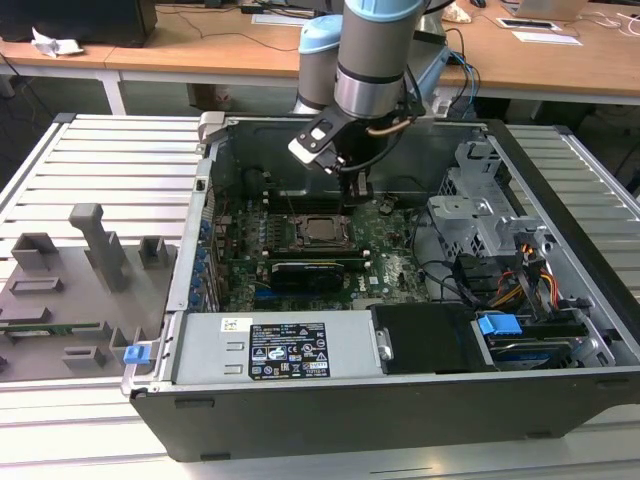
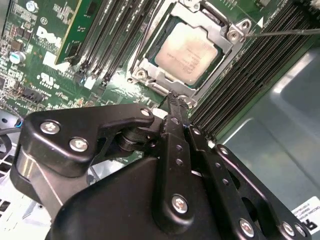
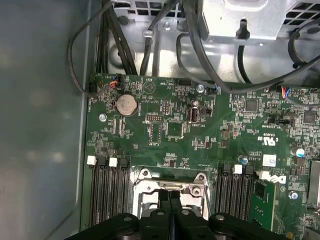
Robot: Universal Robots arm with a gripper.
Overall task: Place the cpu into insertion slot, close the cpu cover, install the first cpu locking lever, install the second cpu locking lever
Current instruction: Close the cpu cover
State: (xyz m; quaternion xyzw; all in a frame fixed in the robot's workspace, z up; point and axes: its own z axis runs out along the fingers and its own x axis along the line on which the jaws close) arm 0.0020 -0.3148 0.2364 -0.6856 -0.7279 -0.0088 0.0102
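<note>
Standing by the open black computer case (image 1: 330,420), I see the arm's black gripper (image 2: 172,96) down over the green motherboard (image 3: 170,130), its fingers pressed together with nothing visible between them. Its tip is at the near edge of the thin silver-grey square cpu cover (image 2: 147,60). The cover lies flat around the dull silver-beige square cpu (image 2: 187,47), which is seated at upper centre of the second wrist view.

Rows of long black memory slots (image 2: 240,85) crowd both sides of the cover, and an upright green memory stick (image 2: 75,25) stands at upper left. A thin dark metal rod (image 2: 285,32) runs from the cover's corner to the right edge of that frame. In the exterior view a long black card with a grille (image 1: 315,270) lies just below the chip, and black cables (image 1: 450,280) loop at centre right.

The case's bare grey wall (image 3: 40,125) leaves open room on the left of the first wrist view. The insertion slot itself is hidden beneath chip and cover, and the gripper's body blocks the cover's near edge in the first wrist view.
</note>
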